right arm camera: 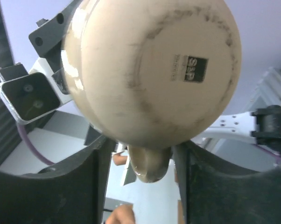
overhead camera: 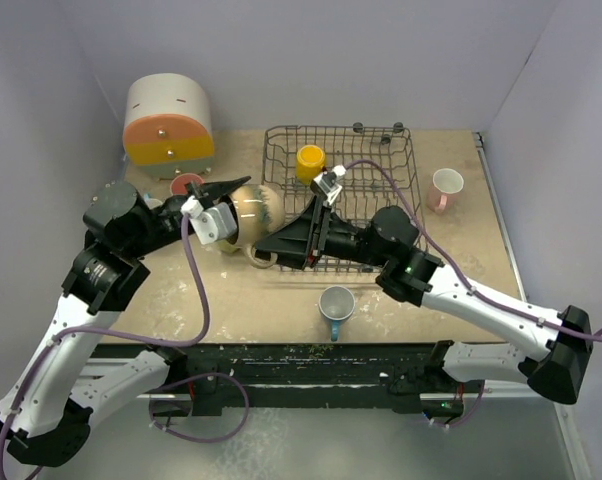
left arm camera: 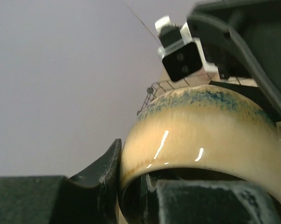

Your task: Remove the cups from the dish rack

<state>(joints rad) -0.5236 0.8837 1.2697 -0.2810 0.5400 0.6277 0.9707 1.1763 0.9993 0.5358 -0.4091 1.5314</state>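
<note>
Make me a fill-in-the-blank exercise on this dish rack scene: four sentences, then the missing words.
1. The one cup visible inside the dish rack is ____ in colour.
2. The left gripper pinches the tan mug by its ____.
3. The right gripper has its fingers open on either side of the tan mug's ____.
4. The pink mug stands outside the dish rack, on the robot's ____ side.

Missing words: yellow; rim; handle; right

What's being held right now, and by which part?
The left hand pinches the tan mug by its rim, one finger inside, one outside. The right hand straddles the handle with gaps either side, not gripping.
</note>
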